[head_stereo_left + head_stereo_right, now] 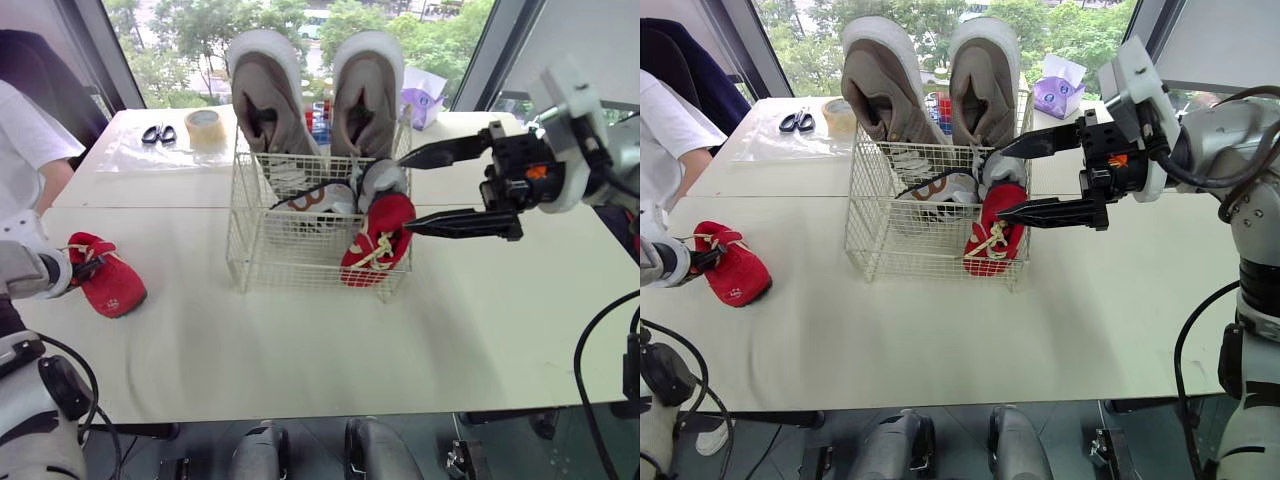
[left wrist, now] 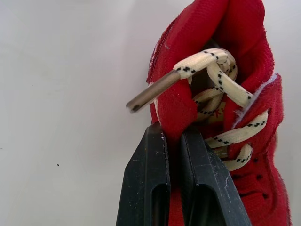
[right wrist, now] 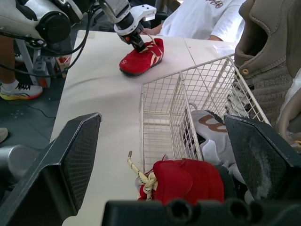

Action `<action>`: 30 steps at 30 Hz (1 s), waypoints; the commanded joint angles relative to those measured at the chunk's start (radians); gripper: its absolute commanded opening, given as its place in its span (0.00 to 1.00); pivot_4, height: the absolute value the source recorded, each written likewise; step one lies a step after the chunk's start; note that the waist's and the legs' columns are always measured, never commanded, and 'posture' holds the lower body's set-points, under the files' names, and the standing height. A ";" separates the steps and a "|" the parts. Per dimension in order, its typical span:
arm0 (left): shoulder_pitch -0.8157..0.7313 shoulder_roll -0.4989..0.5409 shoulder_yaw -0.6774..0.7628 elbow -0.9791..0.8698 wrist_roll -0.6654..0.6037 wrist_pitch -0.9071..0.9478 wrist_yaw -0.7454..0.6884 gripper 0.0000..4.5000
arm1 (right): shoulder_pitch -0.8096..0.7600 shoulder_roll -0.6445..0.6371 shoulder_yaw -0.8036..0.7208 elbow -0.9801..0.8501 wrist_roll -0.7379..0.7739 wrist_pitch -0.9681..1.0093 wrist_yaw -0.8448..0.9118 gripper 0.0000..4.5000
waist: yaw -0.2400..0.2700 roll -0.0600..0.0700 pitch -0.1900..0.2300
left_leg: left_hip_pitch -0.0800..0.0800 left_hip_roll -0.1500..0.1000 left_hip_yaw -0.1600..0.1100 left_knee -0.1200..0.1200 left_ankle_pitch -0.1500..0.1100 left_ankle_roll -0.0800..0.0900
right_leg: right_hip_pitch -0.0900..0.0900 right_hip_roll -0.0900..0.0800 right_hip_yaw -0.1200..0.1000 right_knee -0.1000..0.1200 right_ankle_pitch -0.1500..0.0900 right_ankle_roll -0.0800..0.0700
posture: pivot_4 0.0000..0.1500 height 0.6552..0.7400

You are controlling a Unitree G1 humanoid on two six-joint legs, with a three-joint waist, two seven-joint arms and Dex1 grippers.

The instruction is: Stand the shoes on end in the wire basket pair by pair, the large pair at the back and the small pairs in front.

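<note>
Left hand point(image 2: 173, 134) pinches the red shoe point(image 1: 110, 282), which lies on the counter point(image 1: 300, 340) near its left edge. The head views give me this place; the left wrist view gives the grip, both fingers pressed on the red cloth just beside the cream lace point(image 2: 211, 70). My right hand point(image 1: 404, 195) is spread wide, just beside the right side of the wire basket point(image 1: 245, 250). Inside, the second red shoe point(image 1: 378, 240) stands at the front right corner, the white shoes point(image 1: 318, 198) beside it, and the large tan pair point(image 1: 265, 100) stands upright at the back.
</note>
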 commanded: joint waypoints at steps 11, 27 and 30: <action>-0.091 -0.278 0.060 -0.947 -0.296 -0.264 -0.229 0.01 | -0.076 0.027 -0.042 0.078 0.074 0.059 -0.026 1.00 | 0.005 -0.001 -0.001 | -0.001 -0.004 -0.001 0.001 0.000 0.000 | 0.002 -0.008 0.001 -0.002 0.000 0.000 | 1.00 1.00; 0.333 -0.541 -0.442 -1.046 -0.169 -0.894 -0.441 0.01 | -0.102 0.001 -0.028 0.128 0.031 0.073 -0.034 1.00 | 0.009 0.000 -0.001 | 0.002 -0.001 0.000 0.002 -0.003 0.008 | 0.004 0.002 0.002 -0.001 0.000 0.000 | 1.00 1.00; 0.362 -0.533 -0.509 -1.019 -0.090 -0.984 -0.457 0.01 | -0.099 -0.005 -0.029 0.125 0.031 0.078 -0.037 1.00 | 0.006 0.000 -0.001 | 0.002 -0.001 0.000 0.002 -0.004 0.009 | 0.005 0.002 0.002 -0.001 0.000 0.000 | 1.00 1.00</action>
